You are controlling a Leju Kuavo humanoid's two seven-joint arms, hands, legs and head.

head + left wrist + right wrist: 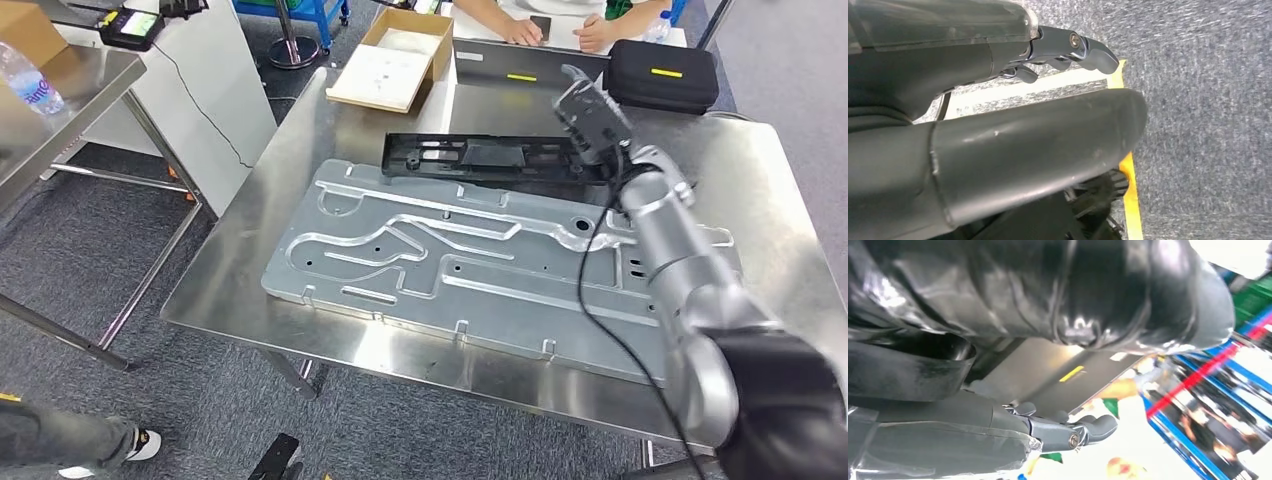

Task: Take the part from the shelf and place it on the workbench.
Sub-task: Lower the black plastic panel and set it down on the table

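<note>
At the far left a plastic water bottle (24, 82) stands on a second steel table (80, 90), beside a white cabinet with a handheld device (130, 25) on top; grey carpet lies below, and a person's shoe (140, 442) shows at the lower left corner; further right an open cardboard box (395, 62) rests on the far edge of the bench (250, 290), a polished steel top; a large machined aluminium plate (450, 260) covers most of it, and the black plastic part (480, 158) lies flat just behind the plate, touching or slightly overlapping its far edge; the part appears already set down; the right hand (592, 115) hovers at the part's right end, its fingers (1095, 426) spread and holding nothing, though whether they touch the part cannot be told; a black cable trails along the arm; a black zipped case (662, 75) sits beyond, and a person's hands (560, 30) rest at the far side; the left hand (1068, 50) hangs over the carpet and yellow floor tape, fingers loosely apart, empty.

The likely risk is a fingertip or the cable snagging the light part during withdrawal, dragging it across the slick plate; the person's hands nearby leave little margin.
</note>
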